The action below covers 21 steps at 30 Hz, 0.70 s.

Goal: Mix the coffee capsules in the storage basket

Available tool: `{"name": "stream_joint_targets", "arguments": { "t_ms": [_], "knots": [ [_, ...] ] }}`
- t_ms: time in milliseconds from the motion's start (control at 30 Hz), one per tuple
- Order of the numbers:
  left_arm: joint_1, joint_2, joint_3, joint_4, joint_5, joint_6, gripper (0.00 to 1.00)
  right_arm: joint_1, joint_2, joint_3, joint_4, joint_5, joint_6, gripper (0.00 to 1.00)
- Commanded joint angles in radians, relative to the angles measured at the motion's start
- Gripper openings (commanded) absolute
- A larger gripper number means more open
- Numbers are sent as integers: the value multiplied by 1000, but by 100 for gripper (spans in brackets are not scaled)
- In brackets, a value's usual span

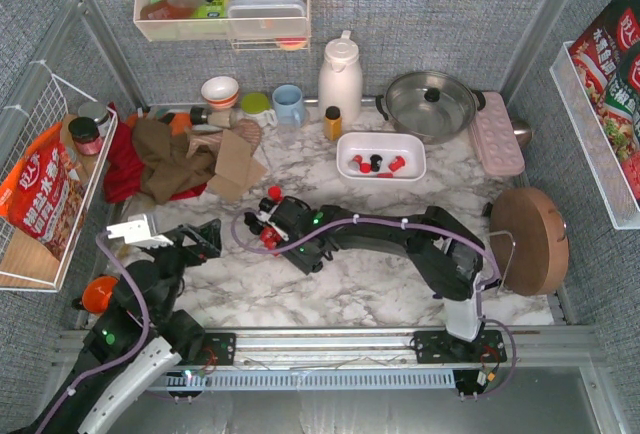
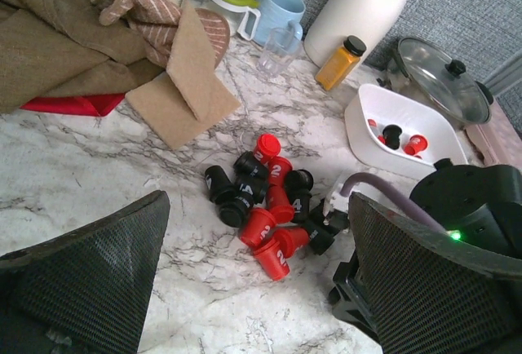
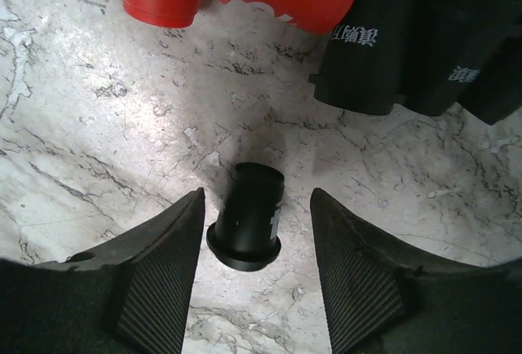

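Note:
Several red and black coffee capsules (image 2: 269, 207) lie in a loose pile on the marble table, left of centre in the top view (image 1: 272, 216). The white storage basket (image 1: 350, 144) stands behind them with a few capsules (image 1: 377, 164) inside; it also shows in the left wrist view (image 2: 359, 130). My right gripper (image 1: 264, 224) is low at the pile. It is open, with one black capsule (image 3: 249, 219) lying on its side between the fingers (image 3: 163, 240). My left gripper (image 1: 207, 239) is open and empty, hovering near the front left of the pile (image 2: 257, 289).
A brown cloth (image 1: 165, 159) and a piece of cardboard (image 1: 235, 164) lie to the left of the pile. A black-capped bottle (image 1: 333, 122), a white jug (image 1: 340, 79), cups and a lidded pot (image 1: 430, 104) stand at the back. A pink tray (image 1: 497, 134) and a round wooden board (image 1: 530, 239) are on the right.

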Motion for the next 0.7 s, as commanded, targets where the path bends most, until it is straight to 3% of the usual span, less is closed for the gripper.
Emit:
{"name": "stream_joint_targets", "arguments": {
  "t_ms": [0, 400, 667],
  "knots": [
    [1, -19, -6, 24, -7, 6, 99, 2, 21, 10, -9, -12, 8, 57],
    [1, 17, -3, 22, 13, 11, 99, 1, 68, 16, 12, -20, 26, 43],
    [1, 16, -4, 22, 12, 11, 99, 0, 40, 6, 16, -3, 29, 40]
  ]
}}
